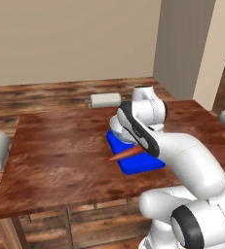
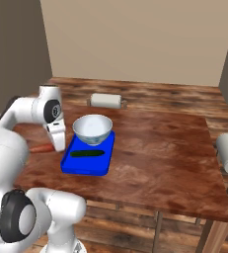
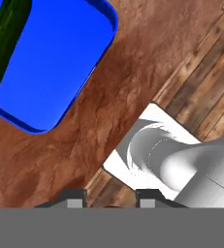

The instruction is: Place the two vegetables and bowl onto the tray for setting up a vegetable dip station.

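Gripper (image 3: 106, 199) hangs beside the tray (image 2: 68, 163) near the table (image 1: 60, 151) edge, its fingertips (image 3: 73, 198) narrowly parted; they clasp the carrot (image 1: 126, 153). Carrot is off the tray's side at the wrist, while cucumber (image 2: 87, 153) and bowl (image 2: 92, 129) rest on the tray.

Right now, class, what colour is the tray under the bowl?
Bright blue. The tray shows best in the right base view, with the bowl on its far end.
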Motion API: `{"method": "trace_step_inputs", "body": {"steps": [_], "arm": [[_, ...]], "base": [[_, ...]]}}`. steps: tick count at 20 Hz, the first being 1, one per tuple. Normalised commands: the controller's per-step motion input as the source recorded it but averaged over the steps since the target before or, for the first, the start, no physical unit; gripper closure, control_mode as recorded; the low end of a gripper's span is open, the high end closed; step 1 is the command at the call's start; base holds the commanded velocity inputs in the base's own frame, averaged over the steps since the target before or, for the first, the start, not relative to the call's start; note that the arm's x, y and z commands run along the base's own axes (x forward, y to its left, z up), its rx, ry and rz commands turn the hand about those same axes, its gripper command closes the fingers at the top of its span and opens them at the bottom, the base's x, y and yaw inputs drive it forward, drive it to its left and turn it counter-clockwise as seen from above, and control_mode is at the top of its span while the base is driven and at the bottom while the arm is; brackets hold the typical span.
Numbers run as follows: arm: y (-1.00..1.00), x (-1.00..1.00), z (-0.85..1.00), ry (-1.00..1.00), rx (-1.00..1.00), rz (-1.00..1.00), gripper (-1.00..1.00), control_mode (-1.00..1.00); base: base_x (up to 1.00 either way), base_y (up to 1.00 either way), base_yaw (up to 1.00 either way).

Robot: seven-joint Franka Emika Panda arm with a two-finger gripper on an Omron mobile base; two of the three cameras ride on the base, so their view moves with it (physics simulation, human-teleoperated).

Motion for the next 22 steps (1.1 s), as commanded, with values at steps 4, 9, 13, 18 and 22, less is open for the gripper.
{"method": "trace_step_inputs", "body": {"steps": [4,9,13,18,22], "arm": [[-0.40,-0.05,0.00,0.00,-0.04,-0.20,1.00,-1.00],[-0.41,-0.01,0.00,0.00,-0.06,-0.17,1.00,-1.00],[-0.39,-0.01,0.00,0.00,-0.06,-0.12,1.00,-1.00],[-0.31,0.00,-0.03,0.00,-0.04,-0.07,1.00,-1.00],[-0.11,0.00,-0.09,0.00,-0.04,-0.02,1.00,-1.00]], "base": [[0.00,0.00,0.00],[0.00,0.00,0.00],[0.00,0.00,0.00],[0.00,0.00,0.00],[0.00,0.00,0.00]]}}
